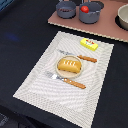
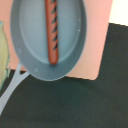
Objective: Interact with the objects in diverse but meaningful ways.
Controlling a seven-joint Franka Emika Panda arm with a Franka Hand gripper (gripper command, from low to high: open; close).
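Note:
In the exterior view a golden scored bread loaf lies on a tan plate in the middle of a striped placemat. An orange-handled knife lies behind the plate and an orange-handled fork in front of it. A yellow packet block sits at the mat's far right corner. Two grey-blue pots stand on a pink board; the right pot holds a red tomato. The wrist view shows a brown sausage in a grey-blue pan. No gripper shows in either view.
A pale bowl stands at the pink board's right end in the exterior view. The table is dark cloth. In the wrist view the pan's handle reaches over the board's edge onto the dark table.

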